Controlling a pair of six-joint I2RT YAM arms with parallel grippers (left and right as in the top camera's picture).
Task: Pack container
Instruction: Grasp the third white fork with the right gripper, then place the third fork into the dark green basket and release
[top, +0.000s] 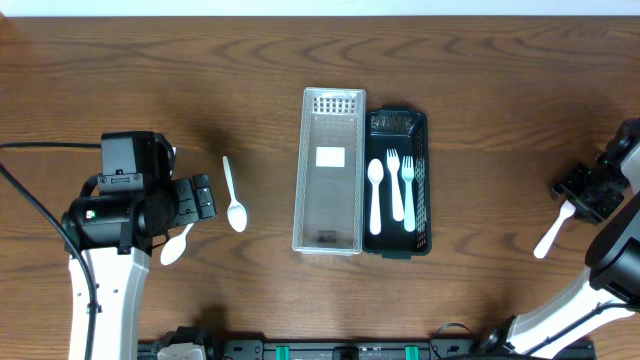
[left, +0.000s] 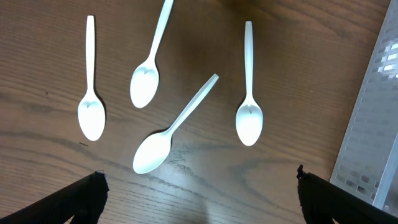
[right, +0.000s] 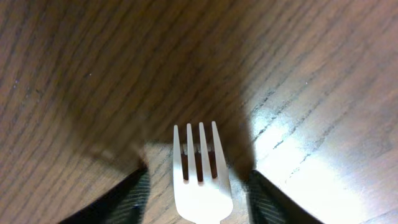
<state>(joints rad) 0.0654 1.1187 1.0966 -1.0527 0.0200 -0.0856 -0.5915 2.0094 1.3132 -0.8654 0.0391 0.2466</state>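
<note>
A clear plastic container (top: 329, 205) stands at the table's middle, and its edge shows in the left wrist view (left: 373, 118). A black tray (top: 424, 150) beside it holds a white spoon (top: 375, 195) and two white forks (top: 402, 190). My left gripper (top: 203, 197) (left: 199, 202) is open and empty above several loose white spoons (left: 168, 134). One spoon (top: 233, 195) lies just to its right. My right gripper (top: 583, 192) (right: 198, 199) is open, its fingers on either side of a white fork (right: 199, 177) (top: 553, 235) lying on the table, with gaps on both sides.
The wooden table (top: 480, 70) carries nothing else. The left arm's body (top: 110, 215) covers some of the spoons from above. The right arm reaches in from the lower right corner (top: 615, 260).
</note>
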